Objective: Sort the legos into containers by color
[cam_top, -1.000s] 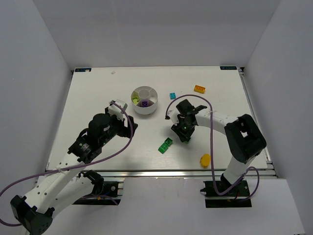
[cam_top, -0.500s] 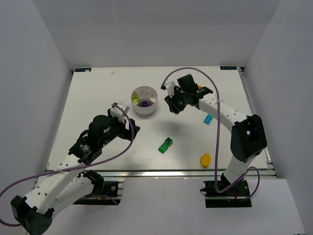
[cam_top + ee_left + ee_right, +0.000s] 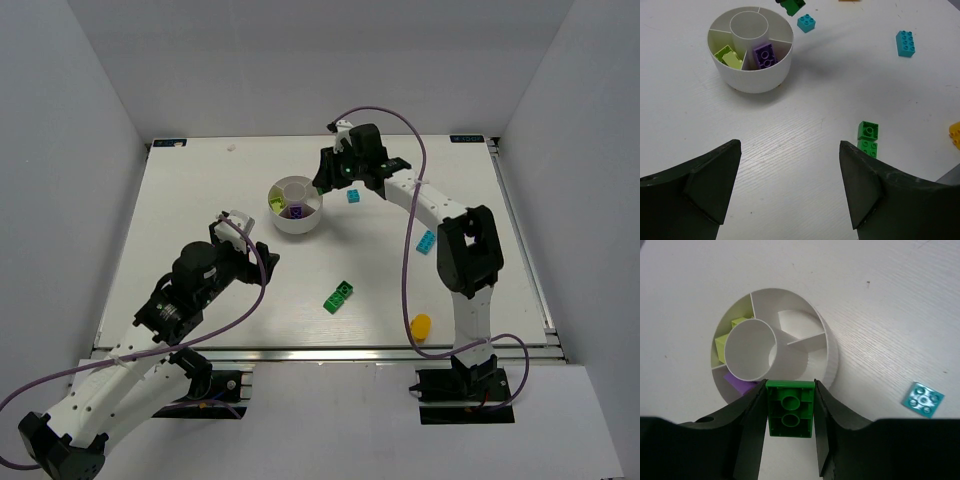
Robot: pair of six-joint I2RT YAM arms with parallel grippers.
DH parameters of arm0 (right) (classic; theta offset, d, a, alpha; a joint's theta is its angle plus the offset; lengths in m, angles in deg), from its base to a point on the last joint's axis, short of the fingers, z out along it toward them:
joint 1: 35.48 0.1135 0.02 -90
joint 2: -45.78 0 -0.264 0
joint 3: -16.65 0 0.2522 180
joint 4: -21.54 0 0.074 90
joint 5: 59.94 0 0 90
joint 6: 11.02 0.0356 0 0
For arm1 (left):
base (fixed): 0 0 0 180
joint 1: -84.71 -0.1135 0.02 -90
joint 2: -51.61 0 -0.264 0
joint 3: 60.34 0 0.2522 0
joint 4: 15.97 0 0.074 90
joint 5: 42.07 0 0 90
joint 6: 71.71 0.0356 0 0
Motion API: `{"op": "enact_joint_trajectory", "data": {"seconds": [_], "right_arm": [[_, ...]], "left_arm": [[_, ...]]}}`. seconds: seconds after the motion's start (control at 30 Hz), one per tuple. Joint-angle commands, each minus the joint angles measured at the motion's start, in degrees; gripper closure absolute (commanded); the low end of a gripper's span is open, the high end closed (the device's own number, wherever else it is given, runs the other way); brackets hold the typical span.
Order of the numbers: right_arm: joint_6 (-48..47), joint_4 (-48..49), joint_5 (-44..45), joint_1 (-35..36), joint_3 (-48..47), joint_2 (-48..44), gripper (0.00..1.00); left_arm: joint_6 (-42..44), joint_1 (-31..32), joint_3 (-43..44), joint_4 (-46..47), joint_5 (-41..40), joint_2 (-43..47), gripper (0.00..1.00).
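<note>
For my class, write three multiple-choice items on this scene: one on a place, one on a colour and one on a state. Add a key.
1. Where is the purple brick?
A. in a wedge of the dish
B. in the central well
C. on the table

2. What colour is the brick in the right gripper?
A. cyan
B. green
C. orange

3. How is the left gripper?
A. open and empty
B. shut on a brick
C. shut on the dish rim

Key:
1 A, the left wrist view shows it lying in a wedge.
2 B, the right wrist view shows it green between the jaws.
3 A, its jaws stand wide apart with nothing between them.
</note>
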Motion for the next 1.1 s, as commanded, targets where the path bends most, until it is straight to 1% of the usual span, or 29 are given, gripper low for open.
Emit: {"op": "enact_joint_trajectory", "data": {"seconds": [0.0, 0.23, 0.27, 0.3, 0.33, 0.37, 0.4, 0.5, 0.57, 0.6, 0.63, 0.73, 1.07], "right_arm": [[9.1, 6.2, -2.1, -0.1, -4.1, 1.3, 1.0], [13.2, 7.3, -4.0, 0.0, -6.4, 5.4, 1.0], [13.8, 6.9, -4.0, -0.1, -7.1, 6.0, 0.98], [13.9, 7.0, -3.9, 0.0, -7.6, 6.3, 0.95], [14.1, 7.1, -3.9, 0.2, -7.9, 6.9, 0.84], [14.2, 7.1, -4.5, 0.1, -7.9, 7.1, 0.79], [14.3, 7.1, -4.9, 0.1, -7.9, 7.2, 0.72], [14.8, 6.7, -5.4, 0.1, -7.4, 7.3, 0.66], [14.9, 6.7, -5.6, -0.2, -6.8, 7.1, 0.66], [15.1, 6.7, -5.8, -0.2, -6.6, 7.0, 0.63], [15.1, 6.5, -6.2, -0.3, -6.6, 7.1, 0.62], [15.2, 6.5, -6.5, -0.3, -6.5, 6.9, 0.51], [14.8, 6.4, -6.4, -1.0, -6.4, 7.1, 0.47]], "left_arm": [[0.6, -0.2, -0.2, 0.5, -1.0, -0.2, 0.11], [0.7, -0.2, -0.2, 0.8, 0.4, -0.3, 0.11], [0.8, -0.2, -0.2, 0.8, 0.8, -0.3, 0.11], [0.8, -0.2, -0.2, 0.9, 1.0, -0.3, 0.11], [0.8, -0.2, -0.4, 1.0, 1.2, -0.3, 0.11], [0.8, -0.2, -0.4, 1.0, 1.5, -0.4, 0.11], [0.8, -0.2, -0.4, 1.0, 2.0, -0.5, 0.11], [0.9, -0.2, -0.4, 1.4, 3.3, -0.5, 0.1], [1.0, -0.2, -0.4, 1.5, 3.3, -0.8, 0.1], [1.0, -0.2, -0.4, 1.5, 3.3, -0.9, 0.1], [1.1, -0.2, -0.4, 1.5, 5.5, -1.1, 0.1], [1.1, -0.2, -0.4, 1.8, 7.0, -1.2, 0.1], [1.3, -0.2, -1.0, 2.7, 9.8, -2.3, 0.11]]}}
